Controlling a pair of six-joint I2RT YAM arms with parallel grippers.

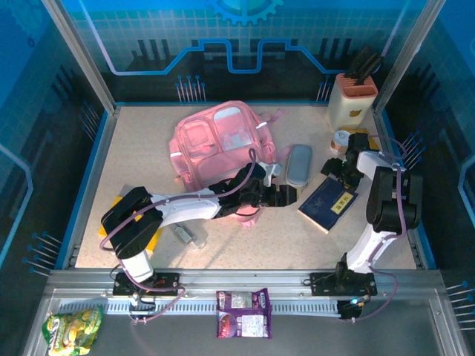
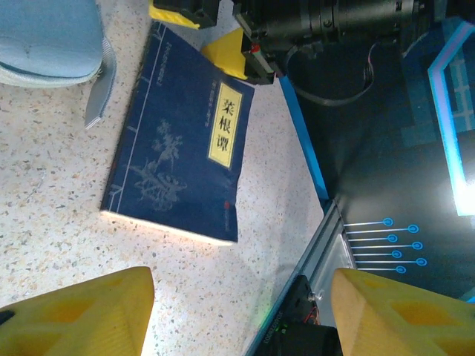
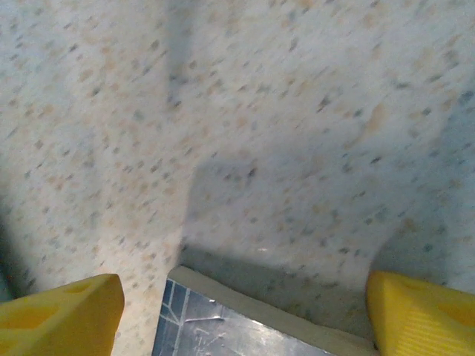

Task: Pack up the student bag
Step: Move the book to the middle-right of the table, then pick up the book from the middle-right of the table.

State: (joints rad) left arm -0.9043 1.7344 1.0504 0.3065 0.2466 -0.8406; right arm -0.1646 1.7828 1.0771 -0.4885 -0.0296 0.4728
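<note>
The pink student bag lies at the back middle of the table, its paler pockets facing up. A dark blue book with a yellow title label lies flat to the bag's right. My left gripper hovers open just left of the book, with nothing between its yellow fingers. At the book's far corner my right gripper is open, low over the table, and the book's corner shows between its fingers. A grey pencil case rests beside the bag.
A beige holder with black handles stands at the back right, with a small can in front of it. A small grey object and a yellow item lie near the left arm. Snack packs sit on the front rail.
</note>
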